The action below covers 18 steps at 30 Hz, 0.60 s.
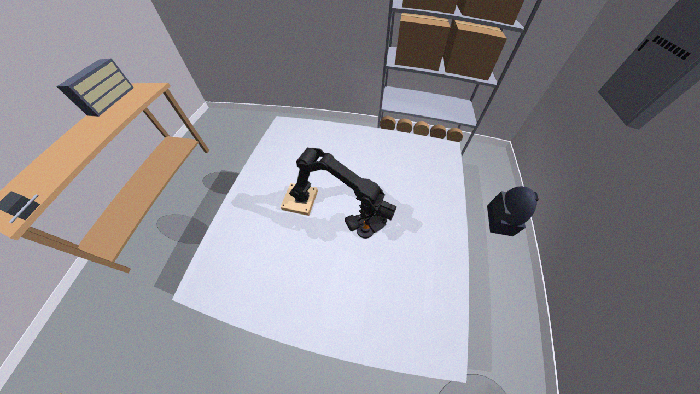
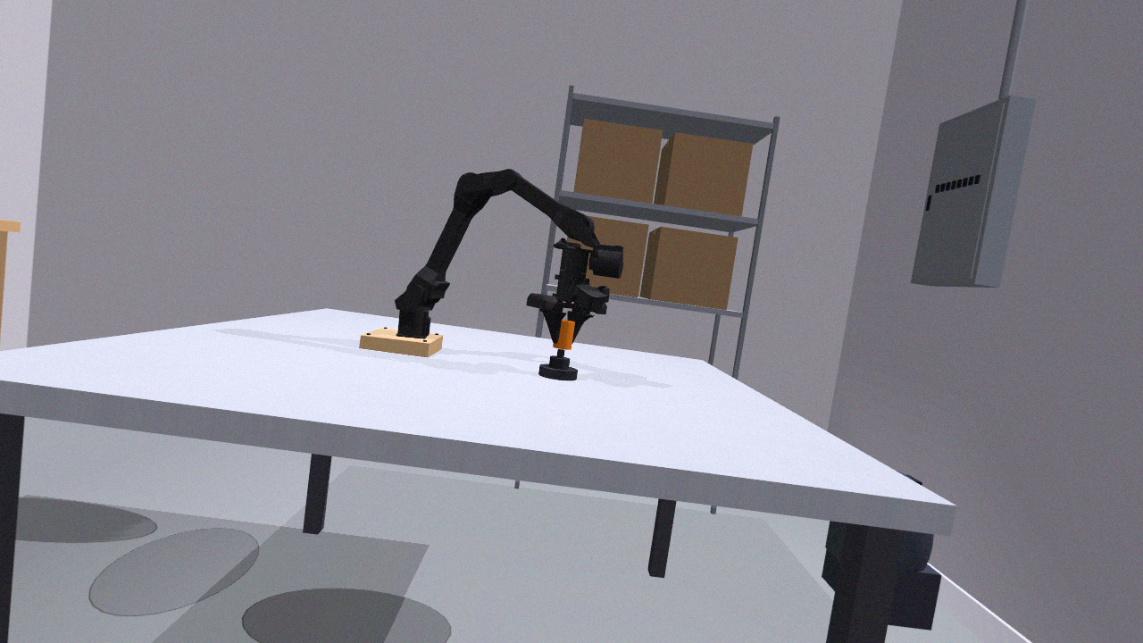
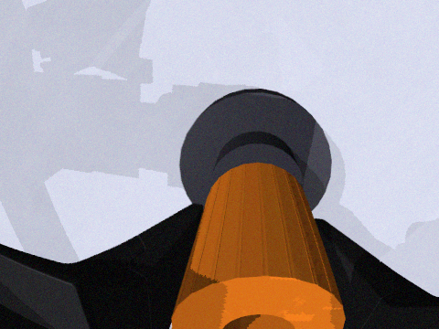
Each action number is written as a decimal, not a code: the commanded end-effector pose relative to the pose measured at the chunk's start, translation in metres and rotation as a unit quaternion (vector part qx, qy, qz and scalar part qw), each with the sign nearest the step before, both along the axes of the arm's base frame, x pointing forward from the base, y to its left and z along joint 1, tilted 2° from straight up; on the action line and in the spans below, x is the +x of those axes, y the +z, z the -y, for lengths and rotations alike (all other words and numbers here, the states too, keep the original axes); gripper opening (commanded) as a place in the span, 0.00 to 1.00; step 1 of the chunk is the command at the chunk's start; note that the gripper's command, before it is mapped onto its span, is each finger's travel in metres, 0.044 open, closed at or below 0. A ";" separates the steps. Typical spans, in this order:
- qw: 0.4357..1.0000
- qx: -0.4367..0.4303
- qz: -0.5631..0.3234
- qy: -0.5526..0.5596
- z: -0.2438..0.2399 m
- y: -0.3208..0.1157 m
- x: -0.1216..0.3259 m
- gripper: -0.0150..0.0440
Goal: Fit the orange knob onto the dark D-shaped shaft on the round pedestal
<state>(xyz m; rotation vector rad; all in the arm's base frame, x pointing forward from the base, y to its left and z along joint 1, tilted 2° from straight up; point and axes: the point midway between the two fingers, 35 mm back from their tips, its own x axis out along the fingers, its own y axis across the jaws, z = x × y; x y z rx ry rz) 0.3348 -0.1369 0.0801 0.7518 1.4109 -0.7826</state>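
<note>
The orange knob [image 2: 564, 335] [image 3: 261, 228] [image 1: 365, 227] is a tall ridged cylinder, leaning slightly in the exterior view. My gripper [image 2: 563, 338] [image 3: 256, 223] is shut on it, one finger on each side. The dark round pedestal [image 2: 557, 372] [image 3: 256, 114] [image 1: 364, 234] stands on the table right under the knob. A short piece of the dark shaft [image 2: 561, 352] shows between the knob's lower end and the pedestal's raised step, so the knob sits above the pedestal. The shaft's top and its flat side are hidden.
The arm's wooden base plate [image 1: 295, 207] [image 2: 399, 344] is bolted on the white table [image 1: 318, 284] [image 2: 399, 399], left of the pedestal. A shelf with boxes [image 1: 421, 41] [image 2: 617, 163] stands behind the table. A wooden bench [image 1: 73, 146] is at the left.
</note>
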 end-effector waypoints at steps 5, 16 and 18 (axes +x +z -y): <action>1.000 -0.003 0.001 -0.030 0.001 -0.002 -0.001 0.25; 1.000 -0.003 0.001 -0.030 0.001 -0.004 -0.001 0.25; 1.000 -0.003 0.001 -0.030 0.001 -0.004 -0.001 0.25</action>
